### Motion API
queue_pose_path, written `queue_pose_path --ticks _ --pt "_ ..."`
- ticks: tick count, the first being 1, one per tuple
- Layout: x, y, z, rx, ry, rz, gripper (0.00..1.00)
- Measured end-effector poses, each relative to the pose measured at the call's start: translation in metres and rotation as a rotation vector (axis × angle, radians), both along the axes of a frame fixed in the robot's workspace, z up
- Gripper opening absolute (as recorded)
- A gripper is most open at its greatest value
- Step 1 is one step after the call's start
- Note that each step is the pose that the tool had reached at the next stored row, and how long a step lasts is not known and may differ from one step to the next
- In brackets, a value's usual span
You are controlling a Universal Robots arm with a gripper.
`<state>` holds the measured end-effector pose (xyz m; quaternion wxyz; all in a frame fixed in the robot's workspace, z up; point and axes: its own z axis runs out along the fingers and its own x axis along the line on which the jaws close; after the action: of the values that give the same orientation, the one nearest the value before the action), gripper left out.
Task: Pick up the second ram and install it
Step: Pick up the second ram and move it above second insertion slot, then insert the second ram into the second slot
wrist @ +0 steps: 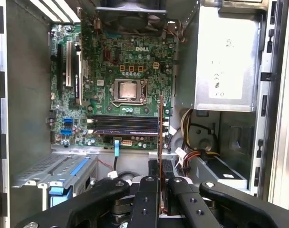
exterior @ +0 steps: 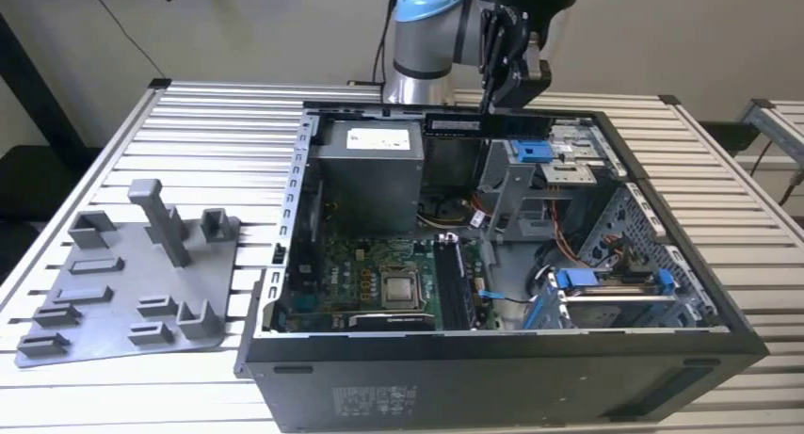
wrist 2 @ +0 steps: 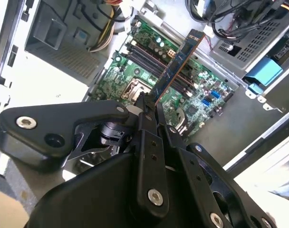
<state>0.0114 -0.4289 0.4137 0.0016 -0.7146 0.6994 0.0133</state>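
One pincer, jaws narrow, clamped on the second ram. In the exterior view the stick hangs level, long edge down, over the 12 o'clock rim of the open computer case. It is well clear of the board and not seated.

In the second wrist view the stick juts out from the fingertips over the motherboard. In the first wrist view it shows edge-on, a thin line across the memory slots.

Exterior view, bearings from the ram:
- memory slots, 6 o'clock, deep in the case
- processor socket, 7 o'clock, beside the slots
- power supply, 8 o'clock, near
- blue drive caddy, 5 o'clock

Grey fixture plate lies at 9 o'clock from the case, just beside it on the slatted table.
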Motion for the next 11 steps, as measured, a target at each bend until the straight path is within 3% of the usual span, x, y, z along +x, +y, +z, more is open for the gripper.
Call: queue_pose_path --ticks 11 --pt "-0.0001 0.0000 0.0000 0.0001 -0.0001 0.000 0.14"
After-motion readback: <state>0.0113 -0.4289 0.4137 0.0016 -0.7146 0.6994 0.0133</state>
